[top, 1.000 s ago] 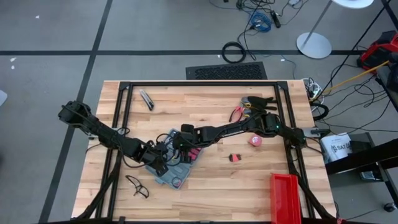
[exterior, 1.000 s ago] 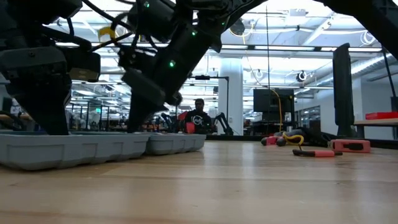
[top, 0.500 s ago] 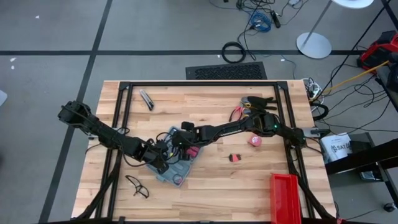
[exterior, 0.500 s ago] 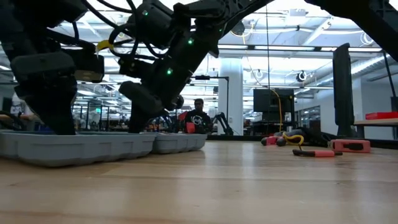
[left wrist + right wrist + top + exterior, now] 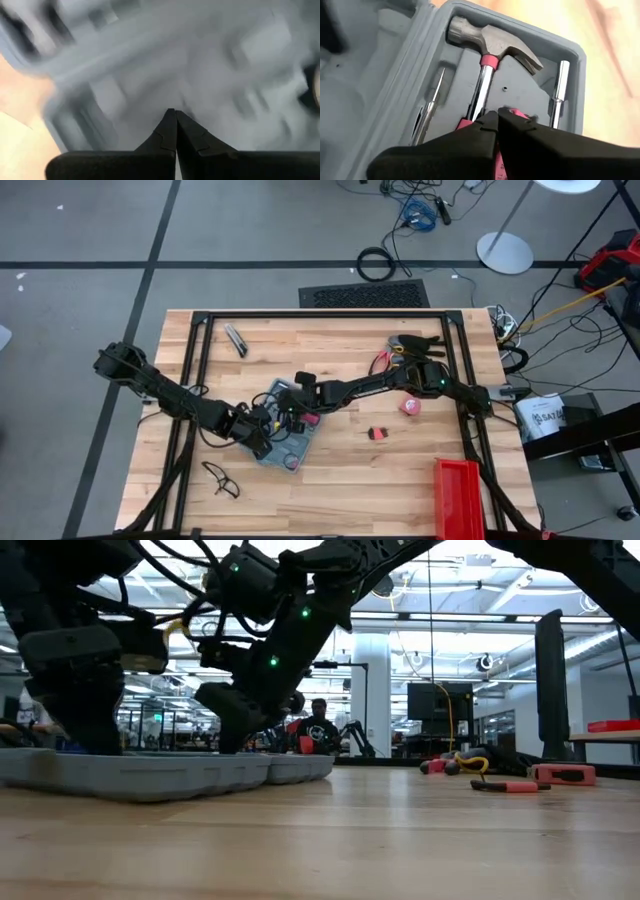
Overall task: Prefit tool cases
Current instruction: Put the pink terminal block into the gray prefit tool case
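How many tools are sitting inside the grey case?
3 show: a hammer in the middle of the tool case, a thin screwdriver-like tool on one side, and a metal rod on the other. The claw hides part of the tray, so more may be there.

The right gripper's (image 5: 496,116) closed fingers hover over a hammer (image 5: 487,52) in the tool case (image 5: 395,70).

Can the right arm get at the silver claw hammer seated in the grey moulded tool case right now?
Probably yes: the right gripper hangs shut directly over the claw hammer in the grey tool case, nothing between. It would need to open first.
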Robot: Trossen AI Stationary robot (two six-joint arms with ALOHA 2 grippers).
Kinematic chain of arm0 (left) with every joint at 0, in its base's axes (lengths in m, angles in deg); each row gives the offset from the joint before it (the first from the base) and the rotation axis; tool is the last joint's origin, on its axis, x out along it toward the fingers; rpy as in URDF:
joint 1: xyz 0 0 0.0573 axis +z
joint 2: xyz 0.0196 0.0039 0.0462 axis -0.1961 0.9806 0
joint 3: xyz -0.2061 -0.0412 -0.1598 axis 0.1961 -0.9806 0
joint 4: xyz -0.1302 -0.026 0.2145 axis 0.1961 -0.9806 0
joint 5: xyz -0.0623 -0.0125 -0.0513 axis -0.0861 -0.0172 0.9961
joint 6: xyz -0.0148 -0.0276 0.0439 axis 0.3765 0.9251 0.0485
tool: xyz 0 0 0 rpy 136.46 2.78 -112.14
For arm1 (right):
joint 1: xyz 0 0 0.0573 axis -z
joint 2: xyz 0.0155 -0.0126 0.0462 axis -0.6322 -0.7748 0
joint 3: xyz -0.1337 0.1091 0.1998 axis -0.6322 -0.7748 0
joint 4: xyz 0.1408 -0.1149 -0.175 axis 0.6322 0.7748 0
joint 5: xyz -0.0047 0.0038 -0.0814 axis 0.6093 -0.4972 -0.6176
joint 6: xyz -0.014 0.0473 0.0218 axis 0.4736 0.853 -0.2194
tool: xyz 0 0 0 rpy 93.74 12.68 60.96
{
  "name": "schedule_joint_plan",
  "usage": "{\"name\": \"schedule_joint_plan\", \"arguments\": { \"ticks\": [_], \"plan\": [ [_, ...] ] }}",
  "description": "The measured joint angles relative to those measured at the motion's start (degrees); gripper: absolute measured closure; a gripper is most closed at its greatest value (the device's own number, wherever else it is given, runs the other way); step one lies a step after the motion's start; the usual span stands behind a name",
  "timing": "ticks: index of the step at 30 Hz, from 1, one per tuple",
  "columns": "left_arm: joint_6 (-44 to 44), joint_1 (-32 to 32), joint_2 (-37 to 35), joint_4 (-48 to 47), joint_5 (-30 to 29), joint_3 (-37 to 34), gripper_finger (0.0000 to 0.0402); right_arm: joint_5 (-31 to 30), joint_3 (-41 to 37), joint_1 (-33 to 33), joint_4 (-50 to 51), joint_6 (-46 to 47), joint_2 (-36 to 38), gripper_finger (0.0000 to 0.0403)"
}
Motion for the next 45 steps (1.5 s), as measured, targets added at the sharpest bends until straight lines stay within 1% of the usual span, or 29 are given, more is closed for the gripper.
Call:
{"name": "schedule_joint_plan", "arguments": {
  "ticks": [5,8,13,15,17,19,26,29,33,39,45],
  "plan": [
    [-0.06,-0.1,0.04,-0.06,0.51,-0.02,0.0401,-1.26,-0.28,-0.73,-1.15,-1.35,0.84,0.0403],
    [-0.06,-0.11,0.02,-0.08,0.91,0.0,0.0401,-1.61,-0.44,-1.26,-1.07,-1.76,2.75,0.0403],
    [-0.04,-0.12,0.02,-0.22,0.91,0.01,0.0401,-3.66,-0.24,-0.79,1.77,-1.81,5.56,0.0403],
    [-0.04,-0.14,0.02,-0.26,0.87,0.0,0.0401,-1.61,-0.24,-0.36,1.95,-1.75,5.67,0.0403],
    [-0.05,-0.14,0.02,-0.27,0.85,0.02,0.0401,3.32,-0.24,0.1,1.11,-0.87,5.73,0.0403],
    [-0.04,-0.14,0.02,-0.26,0.73,0.02,0.0401,6.56,-0.15,0.29,-0.98,-0.23,5.06,0.0403],
    [-0.04,-0.14,0.0,-0.28,0.51,0.0,0.0401,7.97,-0.11,0.79,-1.46,0.77,1.34,0.0403],
    [-0.04,-0.1,0.02,-0.33,-0.04,0.0,0.0401,5.9,0.04,1.73,-0.39,1.23,0.76,0.0403],
    [-0.04,-0.05,0.02,-0.4,-0.25,0.0,0.0401,7.25,-0.12,2.03,0.24,1.3,2.0,0.0403],
    [-0.02,-0.07,0.02,-0.59,-0.18,0.0,0.0401,3.81,-0.09,1.78,0.27,0.7,3.96,0.0403],
    [-0.04,-0.1,0.02,-0.72,-0.12,0.02,0.0401,4.05,-0.09,2.06,1.89,2.6,1.33,0.0403]
  ]
}}
